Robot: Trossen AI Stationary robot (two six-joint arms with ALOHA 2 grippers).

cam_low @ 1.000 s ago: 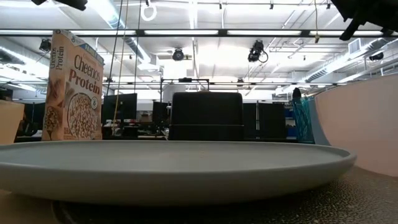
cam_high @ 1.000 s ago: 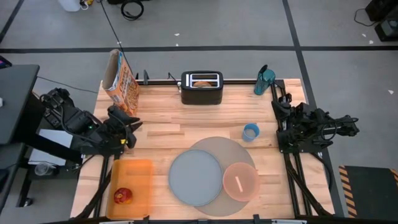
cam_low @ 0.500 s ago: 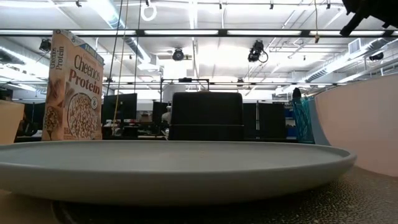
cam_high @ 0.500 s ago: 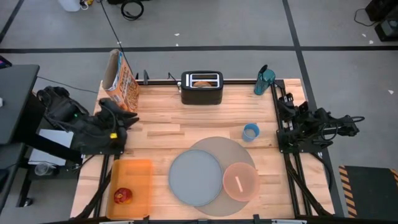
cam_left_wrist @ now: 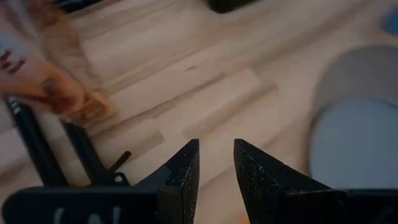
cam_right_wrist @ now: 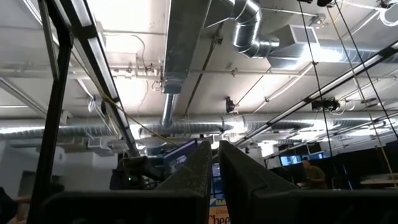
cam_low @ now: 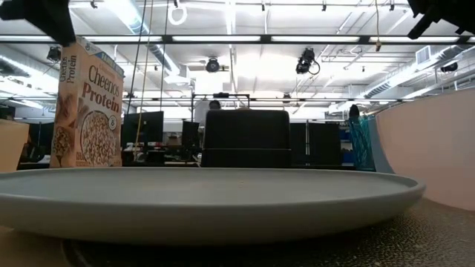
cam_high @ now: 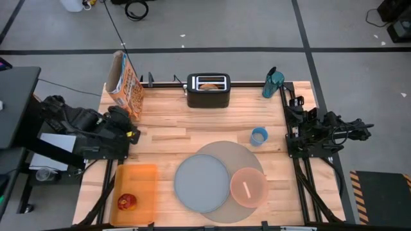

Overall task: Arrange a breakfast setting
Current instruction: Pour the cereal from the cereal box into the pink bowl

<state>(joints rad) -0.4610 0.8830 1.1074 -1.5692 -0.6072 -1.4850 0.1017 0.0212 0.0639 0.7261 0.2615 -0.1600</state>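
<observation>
Robotics lab or workshop. Exposed ceiling ducts [cam_right_wrist: 249,28], strip lights [cam_low: 223,38], monitor rows [cam_low: 156,126]. Taped floor lines [cam_high: 192,50] surround wooden worktop [cam_high: 192,122].

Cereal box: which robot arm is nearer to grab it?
The left one, probably. The left gripper sits right beside the cereal box at the table's left edge, empty with a small gap between its fingers. The right gripper waits at the far right edge, pointing at the ceiling.

The wooden table [cam_high: 192,122] stands on a grey floor [cam_high: 212,25] marked with dark tape lines. Overhead, the open ceiling carries long strip lights [cam_low: 223,38] and a metal ventilation duct [cam_right_wrist: 249,28]. Dark monitors [cam_low: 145,127] line the room behind the table.
</observation>
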